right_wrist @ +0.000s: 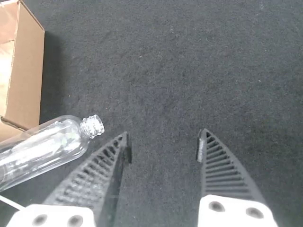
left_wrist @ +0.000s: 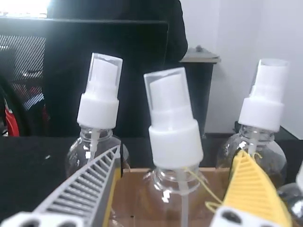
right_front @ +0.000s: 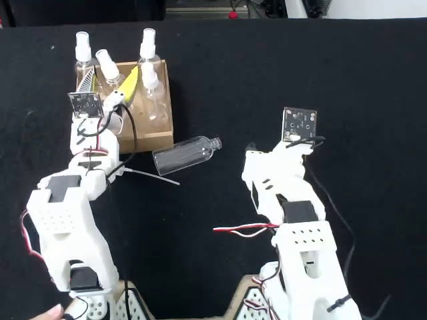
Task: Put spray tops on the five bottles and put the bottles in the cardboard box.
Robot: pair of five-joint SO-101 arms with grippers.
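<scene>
Four bottles with spray tops on stand upright at the cardboard box point(right_front: 143, 141), which sits far left on the tabletop point(right_front: 280, 73). In the high view we count:
- far-left bottle point(right_front: 83, 52)
- second bottle point(right_front: 107, 61)
- far bottle point(right_front: 148, 43)
- right-side bottle point(right_front: 151, 83)

The right-side bottle is clearly inside the box, near its right wall. The second bottle is inside too, since the left wrist view shows the brown box floor around its base. The far-left bottle and the far bottle stand at the box's far edge, and we cannot tell whether they are inside the walls or just outside.

Left end effector point(left_wrist: 180, 153): wide, holding nothing. Its grey finger point(left_wrist: 90, 187) and yellow finger point(left_wrist: 251, 189) straddle the second bottle with a gap on each side.

The fifth bottle point(right_front: 185, 153) has no top. It lies on its side on the tabletop just beside the box's near right corner, open neck pointing toward the right arm. A thin white tube point(right_front: 152, 177) lies near it by the left arm, and we can't see what it joins to.

Right end effector point(right_wrist: 163, 146): wide, holding nothing, low over the tabletop. One fingertip is near the fifth bottle's neck, not touching.
</scene>
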